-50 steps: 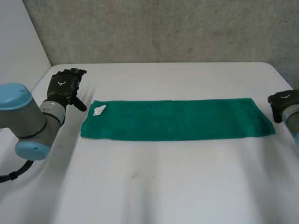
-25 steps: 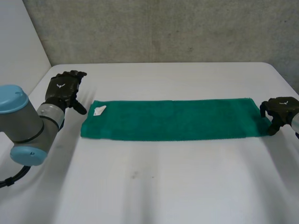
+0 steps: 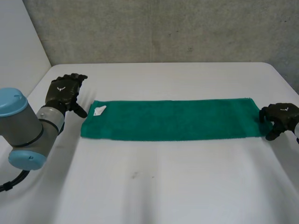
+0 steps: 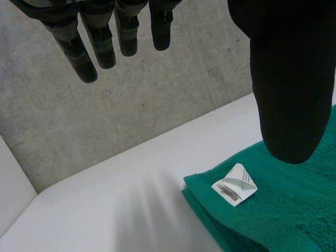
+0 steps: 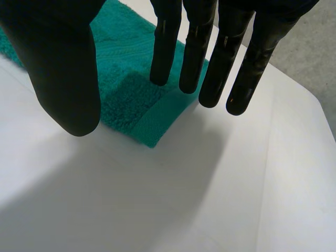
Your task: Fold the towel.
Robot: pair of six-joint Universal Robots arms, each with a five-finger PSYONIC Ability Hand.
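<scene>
Green terry towel lies flat as a long, narrow strip across the white table. It runs from near the left edge to near the right edge and sits somewhat closer to the far edge than the near one. A small white label lies on its left end. The left hand hovers just off that end, fingers straight and spread away from the thumb, holding nothing. The right hand is at the towel's right end. Seen from its wrist, its fingers hang straight over a corner there with the thumb set wide, and nothing is pinched yet. The step in hand looks like taking hold of a short end to carry it over to the other. To do that well, I'd say the right hand should settle so thumb and fingers close on either side of the hem. It should catch every layer at the corner and lift only enough to clear the cloth, so the strip doesn't drag askew.
</scene>
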